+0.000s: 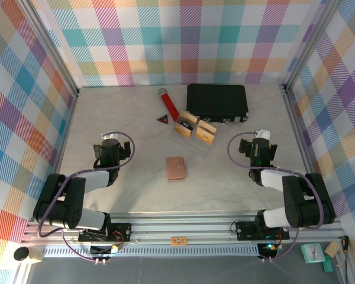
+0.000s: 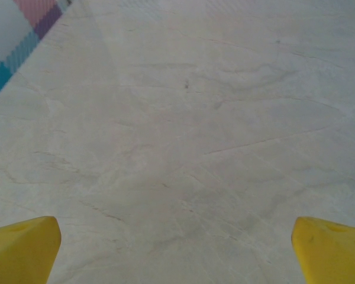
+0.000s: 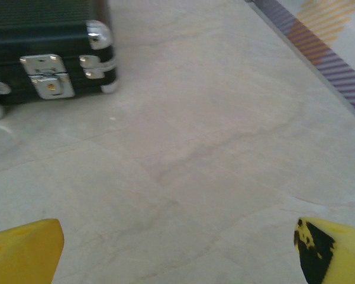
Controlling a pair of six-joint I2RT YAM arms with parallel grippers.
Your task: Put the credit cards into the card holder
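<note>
Cards (image 1: pixel 186 123) lie in the holder (image 1: pixel 176 168), unpicked; left gripper (image 2: pixel 177 251) and right gripper (image 3: pixel 177 251) flank it, gaping empty; next, reach.

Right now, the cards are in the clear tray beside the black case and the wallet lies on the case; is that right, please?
Not quite: the top view shows the wallet lying on the table, apart from the tray and the case. The rest is right.
</note>
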